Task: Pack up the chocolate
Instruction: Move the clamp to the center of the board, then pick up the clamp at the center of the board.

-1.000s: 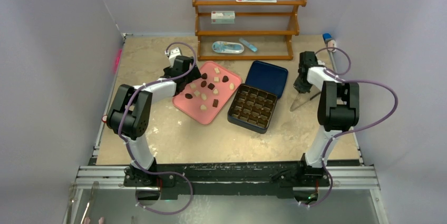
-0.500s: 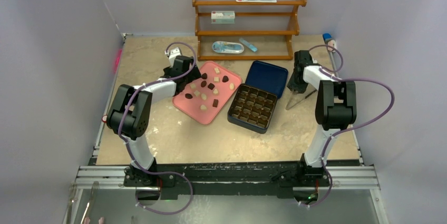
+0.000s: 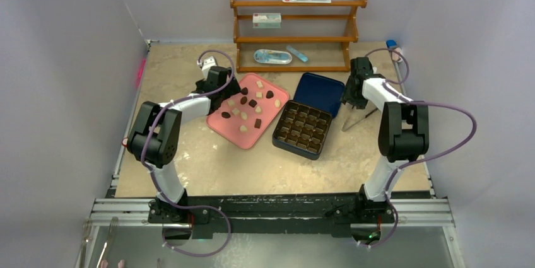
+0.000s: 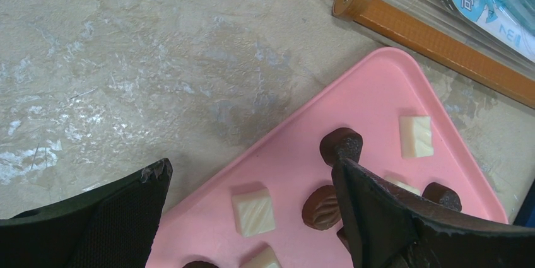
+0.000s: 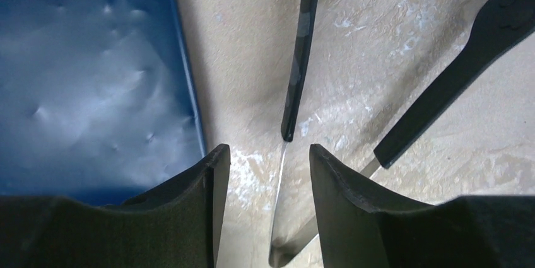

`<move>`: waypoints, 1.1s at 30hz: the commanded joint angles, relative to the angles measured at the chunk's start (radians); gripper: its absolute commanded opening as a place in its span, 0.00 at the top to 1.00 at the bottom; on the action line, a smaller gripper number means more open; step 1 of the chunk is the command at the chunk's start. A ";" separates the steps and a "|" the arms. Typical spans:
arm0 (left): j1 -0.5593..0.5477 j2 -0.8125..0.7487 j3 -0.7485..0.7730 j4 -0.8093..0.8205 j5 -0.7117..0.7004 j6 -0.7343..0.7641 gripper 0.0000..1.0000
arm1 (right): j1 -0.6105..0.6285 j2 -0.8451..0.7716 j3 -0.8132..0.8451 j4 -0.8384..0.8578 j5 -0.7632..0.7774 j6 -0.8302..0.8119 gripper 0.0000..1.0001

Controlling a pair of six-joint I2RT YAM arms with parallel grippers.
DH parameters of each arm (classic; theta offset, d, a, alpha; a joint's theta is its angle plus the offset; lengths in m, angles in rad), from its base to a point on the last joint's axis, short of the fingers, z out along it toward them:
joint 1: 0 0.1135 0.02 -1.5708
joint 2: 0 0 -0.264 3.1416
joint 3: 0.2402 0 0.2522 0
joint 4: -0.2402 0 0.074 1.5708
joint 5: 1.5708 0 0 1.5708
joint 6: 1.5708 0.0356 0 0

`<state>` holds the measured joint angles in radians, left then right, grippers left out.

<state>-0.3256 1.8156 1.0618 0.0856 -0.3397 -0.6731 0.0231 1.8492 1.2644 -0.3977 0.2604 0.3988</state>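
Observation:
The chocolate [image 3: 249, 107], dark brown and cream-white pieces, lies scattered on the pink tray [image 3: 217, 126]. My left gripper [image 3: 230, 90] hovers open over the tray's far left corner. In the left wrist view a white square piece [image 4: 253, 210] sits below the gap of the left gripper [image 4: 251, 170], and a dark round piece [image 4: 340, 145] sits by the right fingertip. My right gripper [image 3: 352, 98] stands open over the black-handled tongs [image 3: 359, 118], right of the blue lid [image 3: 320, 93]. In the right wrist view the tongs [image 5: 299, 60] lie on the table below the right gripper [image 5: 268, 151], untouched.
A dark gridded box [image 3: 303, 129] sits between the tray and the tongs, its blue lid [image 5: 94, 79] behind it. A wooden shelf [image 3: 296, 41] with small packages stands at the back, its base [image 4: 429, 28] just beyond the tray [image 4: 378, 91].
My right gripper has opened and shifted a little left and away; the tongs moved slightly left and now lie free under it. The left arm has not moved.

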 commanded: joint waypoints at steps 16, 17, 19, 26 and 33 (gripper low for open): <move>0.008 -0.069 0.018 0.075 0.081 0.028 0.03 | 0.266 -0.127 0.052 -0.391 0.433 0.436 0.48; 0.008 -0.067 0.018 0.079 0.085 0.033 0.02 | 0.276 -0.120 0.058 -0.418 0.455 0.476 0.48; 0.008 -0.065 0.018 0.088 0.092 0.043 0.02 | 0.290 -0.128 0.043 -0.426 0.473 0.513 0.48; 0.009 -0.046 0.023 0.116 0.118 0.051 0.02 | 0.296 -0.229 -0.048 -0.380 0.490 0.514 0.45; 0.008 -0.032 0.024 0.140 0.118 0.056 0.01 | 0.295 -0.234 -0.090 -0.346 0.474 0.488 0.21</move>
<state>-0.3256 1.7870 1.0622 0.1707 -0.2333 -0.6353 0.3168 1.6321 1.2037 -0.7521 0.7013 0.8753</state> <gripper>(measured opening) 0.985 0.764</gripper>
